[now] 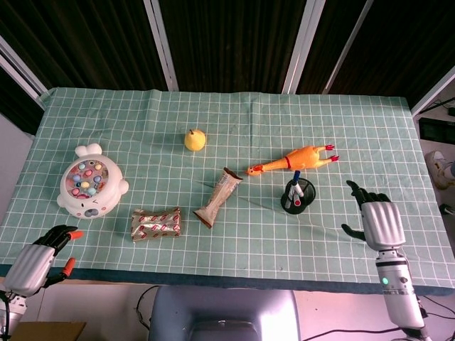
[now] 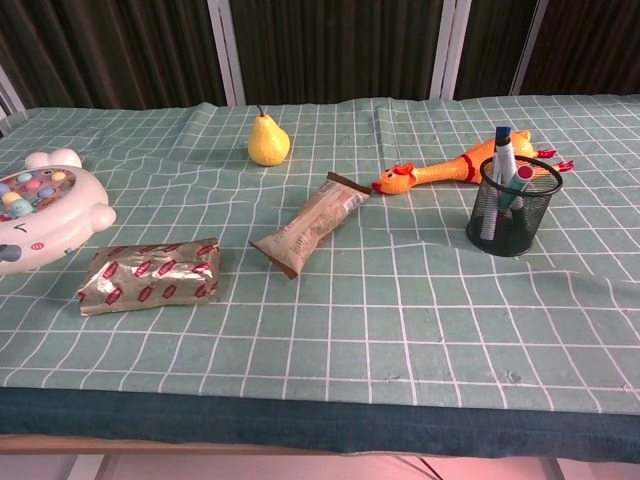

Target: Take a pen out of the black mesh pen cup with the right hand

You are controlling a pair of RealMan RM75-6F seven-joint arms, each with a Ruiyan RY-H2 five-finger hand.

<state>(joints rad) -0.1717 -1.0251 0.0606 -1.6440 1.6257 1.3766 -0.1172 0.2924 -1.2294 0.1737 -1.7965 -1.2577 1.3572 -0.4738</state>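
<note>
The black mesh pen cup stands upright on the green checked cloth, right of centre. Several pens with blue and red caps stick out of it. In the head view my right hand hovers over the cloth to the right of the cup, fingers spread, holding nothing, well apart from it. My left hand rests at the table's front left edge, fingers partly open, empty. The chest view shows neither hand.
A rubber chicken lies just behind the cup. A snack bar wrapper and a foil packet lie left of it. A pear sits further back, a fishing toy at the far left.
</note>
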